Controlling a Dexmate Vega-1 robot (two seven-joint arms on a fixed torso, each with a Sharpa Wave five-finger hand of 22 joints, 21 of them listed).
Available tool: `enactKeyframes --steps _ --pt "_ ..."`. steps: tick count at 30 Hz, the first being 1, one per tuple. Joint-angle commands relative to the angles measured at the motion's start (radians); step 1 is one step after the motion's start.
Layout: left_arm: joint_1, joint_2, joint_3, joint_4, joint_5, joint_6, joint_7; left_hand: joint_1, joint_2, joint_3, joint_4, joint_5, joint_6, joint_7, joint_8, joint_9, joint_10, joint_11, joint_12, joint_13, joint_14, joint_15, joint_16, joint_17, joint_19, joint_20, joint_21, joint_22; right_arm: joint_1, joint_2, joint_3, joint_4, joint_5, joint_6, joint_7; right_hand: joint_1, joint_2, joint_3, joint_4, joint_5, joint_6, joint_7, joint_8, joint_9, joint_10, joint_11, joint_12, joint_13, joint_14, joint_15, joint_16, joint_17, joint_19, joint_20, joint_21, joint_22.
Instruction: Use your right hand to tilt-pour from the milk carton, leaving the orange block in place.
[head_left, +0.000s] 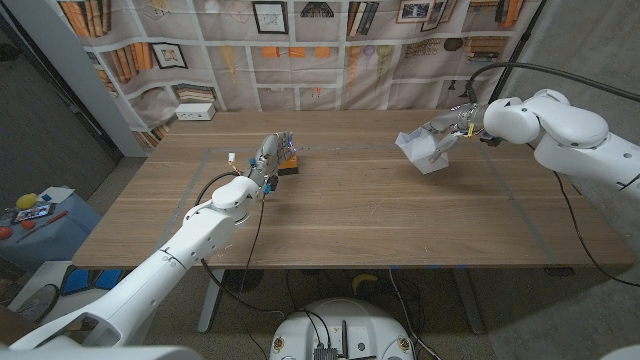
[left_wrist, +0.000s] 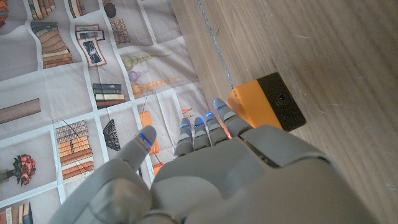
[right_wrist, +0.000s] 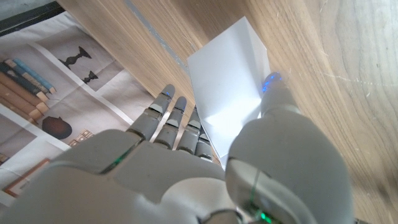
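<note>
Toward the table's (head_left: 330, 215) left edge, the left hand (head_left: 268, 157) waits with fingers apart, holding nothing, its fingertips (left_wrist: 211, 121) just beside the orange block (head_left: 288, 163); whether they touch it I cannot tell. About as far back, right of the table's middle, the right hand (head_left: 443, 135) grips the white milk carton (head_left: 422, 152) between thumb and fingers, tilted. The main risk, I judge, is slip: the carton's smooth faces could slide in the hand as the tilt deepens. A twitch of the left hand could also nudge the block out of place.
</note>
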Motion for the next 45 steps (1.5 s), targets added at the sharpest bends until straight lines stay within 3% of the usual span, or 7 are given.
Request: enactKeyframes --steps 1,25,45 --pt "-0.006 -0.005 0.004 0.010 0.001 -0.005 -0.005 -0.013 0.086 0.006 -0.001 -0.004 0.006 -0.007 -0.002 0.005 0.009 0.002 -0.001 0.003 0.008 0.004 -0.003 0.005 0.010 -0.001 0.000 0.005 0.080 0.060 -0.058 -0.008 -0.251 0.063 0.167 -0.008 0.009 0.001 0.003 -0.004 0.005 -0.005 0.007 0.001 0.000 -0.004 -0.006 0.006 0.001 -0.033 0.008 0.001 0.007 0.007 0.001 0.004" --pt "-0.025 -0.027 0.015 0.046 0.006 -0.026 -0.019 -0.013 0.086 0.008 0.000 -0.003 0.008 -0.006 -0.002 0.005 0.011 0.002 -0.001 0.003 0.012 0.004 -0.003 0.005 0.010 -0.001 0.000 0.005 0.215 0.193 -0.129 0.110 -0.429 0.240 0.420 -0.009 0.011 0.015 0.001 -0.006 0.016 -0.011 0.017 0.000 0.004 -0.016 -0.009 0.014 0.007 -0.039 -0.001 -0.002 0.005 0.008 -0.003 0.004" --pt "0.001 -0.025 0.015 0.023 0.007 -0.026 -0.004 -0.013 0.086 0.008 0.000 -0.004 0.009 -0.006 -0.002 0.005 0.013 0.002 -0.001 0.003 0.011 0.004 -0.004 0.005 0.011 -0.002 0.000 0.005 0.280 0.245 -0.206 0.156 -0.588 0.363 0.532 -0.015 0.019 0.027 0.002 -0.006 0.011 -0.018 0.021 0.001 0.003 -0.025 -0.013 0.021 0.010 -0.049 -0.008 -0.002 -0.006 0.017 -0.008 0.004"
